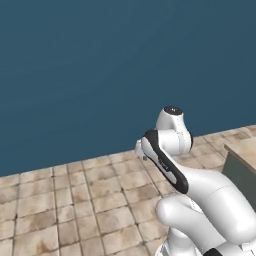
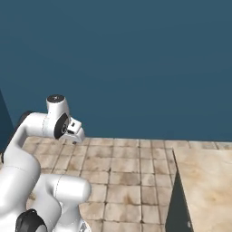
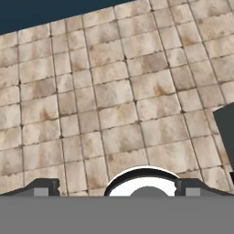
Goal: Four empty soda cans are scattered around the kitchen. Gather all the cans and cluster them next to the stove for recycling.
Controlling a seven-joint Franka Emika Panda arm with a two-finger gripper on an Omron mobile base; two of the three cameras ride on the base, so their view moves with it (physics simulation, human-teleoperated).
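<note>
The counter at four o'clock runs off the right and bottom edges. A dark cabinet corner at three o'clock is cut off by the frame.

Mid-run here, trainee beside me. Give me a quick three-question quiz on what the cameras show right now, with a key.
1. True or false: the claw is closed on a red can.
2. What lies under the hand camera? A) tiled floor B) stove burners C) a sink
3. In the right base view, what stands at the lower right edge?

Key:
1. False. The claw is open and empty.
2. A, the tan tiled floor.
3. A beige marble counter on a dark cabinet, in front of the blue wall.
</note>
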